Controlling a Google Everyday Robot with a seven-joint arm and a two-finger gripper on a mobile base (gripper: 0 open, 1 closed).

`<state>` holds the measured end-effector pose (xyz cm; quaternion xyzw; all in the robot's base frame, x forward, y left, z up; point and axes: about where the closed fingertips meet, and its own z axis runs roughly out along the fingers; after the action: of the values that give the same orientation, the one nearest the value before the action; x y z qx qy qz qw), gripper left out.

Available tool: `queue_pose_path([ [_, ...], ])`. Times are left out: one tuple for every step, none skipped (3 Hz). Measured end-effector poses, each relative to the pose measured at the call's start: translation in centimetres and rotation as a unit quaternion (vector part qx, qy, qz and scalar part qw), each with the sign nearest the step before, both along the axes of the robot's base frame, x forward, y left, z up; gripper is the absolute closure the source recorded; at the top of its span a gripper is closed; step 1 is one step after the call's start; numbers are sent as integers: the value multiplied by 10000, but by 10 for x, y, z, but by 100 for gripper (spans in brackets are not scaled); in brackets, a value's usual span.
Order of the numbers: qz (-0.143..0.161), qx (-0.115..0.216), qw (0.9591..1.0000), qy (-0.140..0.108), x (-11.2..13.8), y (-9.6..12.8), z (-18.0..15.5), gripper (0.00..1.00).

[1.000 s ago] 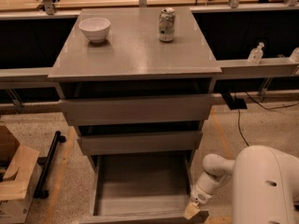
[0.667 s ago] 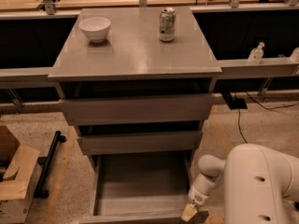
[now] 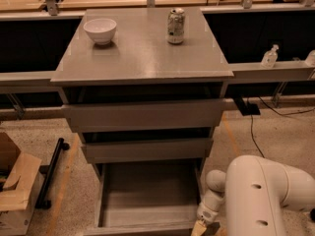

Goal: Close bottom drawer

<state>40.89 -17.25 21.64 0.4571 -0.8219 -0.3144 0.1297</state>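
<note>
Hand (image 3: 199, 228) low by front right corner of bottom drawer (image 3: 147, 200) (grip state: cannot tell), drawer pulled out

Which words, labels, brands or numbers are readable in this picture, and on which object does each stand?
None can be read.
Can on the cabinet top: print too blurred to read.
Bottle on the right ledge: no legible label.
Gripper, at the open bottom drawer's front right corner: no markings visible.

Robot arm (image 3: 268, 195): a bulky, glossy white shell with rounded joints and two small dark holes. Its tan-tipped gripper (image 3: 199, 228) sits by the front right corner of the open bottom drawer (image 3: 147, 198).
</note>
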Motion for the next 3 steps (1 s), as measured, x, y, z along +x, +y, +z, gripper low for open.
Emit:
queue_pose_path([
  [-16, -7, 9998, -199, 12, 5, -24, 100],
  [-16, -7, 9998, -204, 12, 5, -24, 100],
  [-216, 169, 9979, -594, 38, 4, -31, 100],
])
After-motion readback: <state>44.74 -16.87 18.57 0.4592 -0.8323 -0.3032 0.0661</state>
